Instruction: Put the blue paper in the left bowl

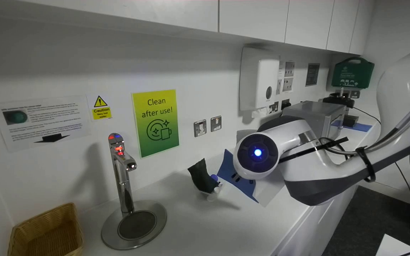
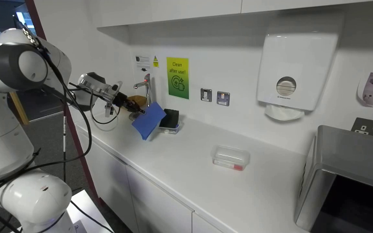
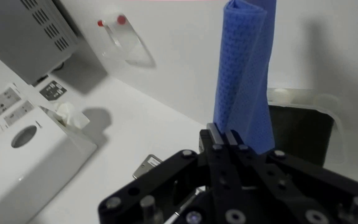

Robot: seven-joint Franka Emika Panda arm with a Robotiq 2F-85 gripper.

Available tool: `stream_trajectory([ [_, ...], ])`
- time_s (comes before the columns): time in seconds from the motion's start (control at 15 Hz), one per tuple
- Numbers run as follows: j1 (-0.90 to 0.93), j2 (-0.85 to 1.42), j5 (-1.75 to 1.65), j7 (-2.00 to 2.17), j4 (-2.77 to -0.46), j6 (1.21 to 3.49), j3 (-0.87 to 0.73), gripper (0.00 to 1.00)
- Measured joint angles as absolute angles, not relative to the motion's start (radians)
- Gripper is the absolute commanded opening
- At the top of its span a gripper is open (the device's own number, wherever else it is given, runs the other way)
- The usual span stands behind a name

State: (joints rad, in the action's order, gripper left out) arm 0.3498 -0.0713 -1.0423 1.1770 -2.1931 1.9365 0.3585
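My gripper is shut on the blue paper, which stands out folded past the fingertips in the wrist view. In an exterior view the paper slants down from the gripper, held near its upper part. Its lower corner hangs close over the counter; contact cannot be told. The left bowl, a clear plastic tub, sits just beside it, with a black piece sticking up from it. Another clear tub with something red in it stands farther right. The arm covers part of the paper in an exterior view.
A chrome tap rises from its round drain, with a wicker basket at the counter's end. A grey metal appliance stands at the opposite end. Above the counter, a white towel dispenser hangs on the wall.
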Motion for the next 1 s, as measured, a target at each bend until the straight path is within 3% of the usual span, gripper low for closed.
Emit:
stream_trajectory([
  [0.53, 0.320, 0.028, -0.843, 1.362, -2.070, 1.859, 0.306, 0.01],
  [1.0, 0.254, 0.027, -0.761, 1.473, -2.042, 2.152, 0.225, 0.01],
])
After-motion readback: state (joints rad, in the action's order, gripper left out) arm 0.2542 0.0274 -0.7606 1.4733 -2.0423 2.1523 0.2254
